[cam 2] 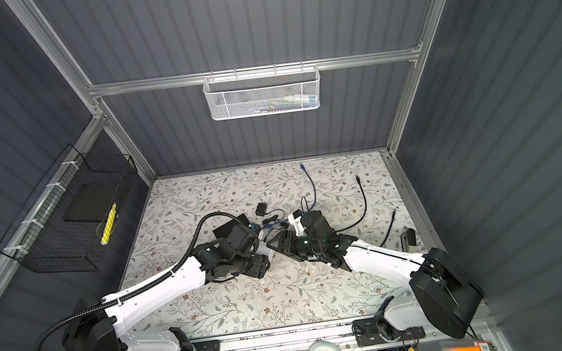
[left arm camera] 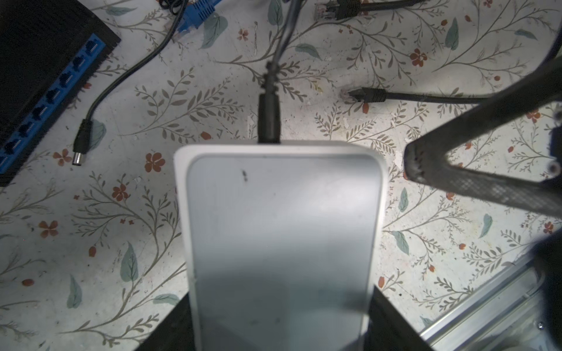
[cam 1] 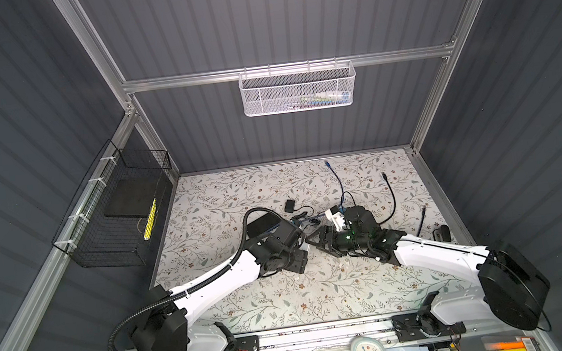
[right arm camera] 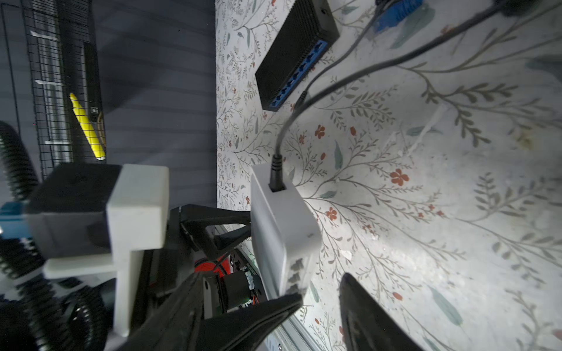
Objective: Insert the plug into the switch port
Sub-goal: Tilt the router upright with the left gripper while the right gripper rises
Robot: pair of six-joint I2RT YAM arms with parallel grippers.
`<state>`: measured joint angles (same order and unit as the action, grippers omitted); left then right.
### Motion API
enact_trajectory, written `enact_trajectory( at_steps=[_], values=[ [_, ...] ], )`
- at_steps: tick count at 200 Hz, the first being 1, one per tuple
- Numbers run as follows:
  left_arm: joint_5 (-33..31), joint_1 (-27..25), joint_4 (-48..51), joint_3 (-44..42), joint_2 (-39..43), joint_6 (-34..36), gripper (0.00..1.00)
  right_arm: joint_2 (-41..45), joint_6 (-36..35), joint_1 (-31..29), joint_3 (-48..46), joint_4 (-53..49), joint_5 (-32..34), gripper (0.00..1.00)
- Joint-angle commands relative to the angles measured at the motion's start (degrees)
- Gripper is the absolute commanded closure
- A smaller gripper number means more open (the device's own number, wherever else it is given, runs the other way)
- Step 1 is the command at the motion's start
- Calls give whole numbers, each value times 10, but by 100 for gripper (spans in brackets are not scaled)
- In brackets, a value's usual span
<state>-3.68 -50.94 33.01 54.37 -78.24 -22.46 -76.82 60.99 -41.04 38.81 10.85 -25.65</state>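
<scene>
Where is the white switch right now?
Mid-table in the left wrist view, the white switch has the black plug in its end; the black switch lies to its left.

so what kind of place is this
Probably an enclosed robot test cell in a lab: grey panel walls on an aluminium frame, a left arm and a right arm mounted on a front rail, and a black switch, white switch and loose cables.

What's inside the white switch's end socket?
A black plug sits in the white switch. Its tip is hidden inside the socket, so how deep it goes can't be seen.
</scene>
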Motion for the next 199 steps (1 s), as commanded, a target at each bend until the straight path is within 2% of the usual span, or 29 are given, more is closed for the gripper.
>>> enact_trajectory(
  at_steps=[1, 39, 64, 136, 150, 174, 191, 199],
  values=[
    [11, -1, -2, 21, 21, 8, 60, -12, -19, -4, 14, -30, 15, 29],
    [16, -1, -6, 23, 20, 8, 60, -38, -1, -5, 3, 47, -5, 30],
    [18, -1, -10, 23, 14, 10, 60, -63, -2, -5, 20, 55, -17, 31],
    [29, -1, -28, 34, 1, 16, 60, -103, 44, -5, -1, 187, -63, 46],
    [29, -1, -28, 36, -1, 17, 60, -111, 59, -6, -10, 225, -69, 54],
    [26, -1, -23, 37, 0, 20, 59, -120, 68, -5, -14, 249, -74, 74],
    [23, -1, -23, 38, 7, 20, 53, -117, 66, -2, -17, 251, -75, 83],
    [21, -1, -24, 38, 13, 19, 44, -113, 67, 1, -20, 249, -72, 85]
  ],
)
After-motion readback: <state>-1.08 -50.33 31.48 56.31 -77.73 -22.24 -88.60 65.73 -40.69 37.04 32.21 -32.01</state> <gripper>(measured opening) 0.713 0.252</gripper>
